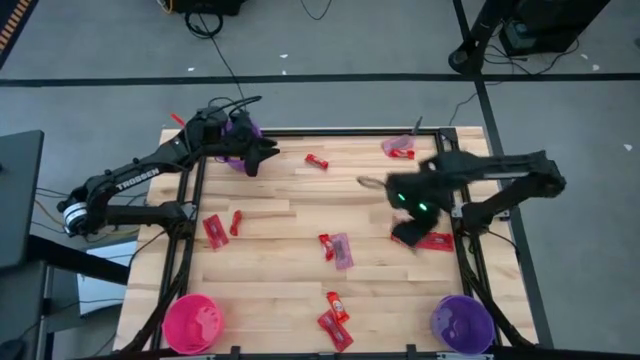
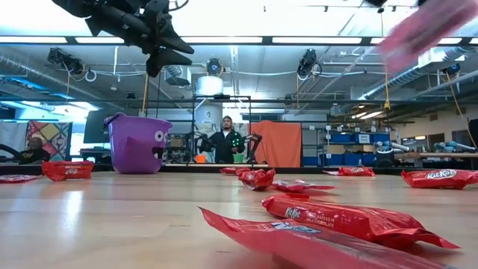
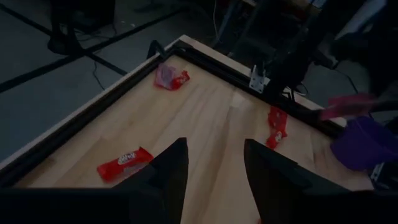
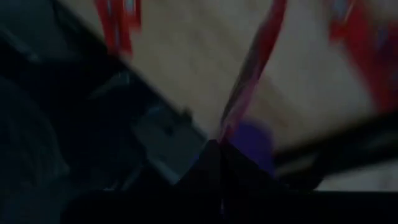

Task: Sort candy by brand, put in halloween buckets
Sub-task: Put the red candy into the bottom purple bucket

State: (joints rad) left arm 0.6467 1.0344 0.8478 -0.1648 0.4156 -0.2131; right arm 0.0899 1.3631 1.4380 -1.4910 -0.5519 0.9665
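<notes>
The right gripper [image 4: 217, 148] is clenched on the end of one wrapped packet [image 4: 252, 74], which hangs clear of the table [image 1: 280, 285] toward its right side, with nothing else touching it. It reads red from the wrist and pinker from across the table, so its brand is not certain. The step in hand looks like the carry: the piece is picked and must next go over the bucket that matches its brand, likely the purple bucket [image 1: 462, 322] at the near right corner, and be let go above its opening. The left gripper [image 3: 214, 168] stands released and empty beside the other purple bucket [image 1: 238, 140] at the far left corner. There are three buckets counting the pink bucket [image 1: 192, 322]. Loose on the wood I count about eight red bars [image 1: 435, 241] and two mauve packets [image 1: 342, 250]; no yellow ones show.
</notes>
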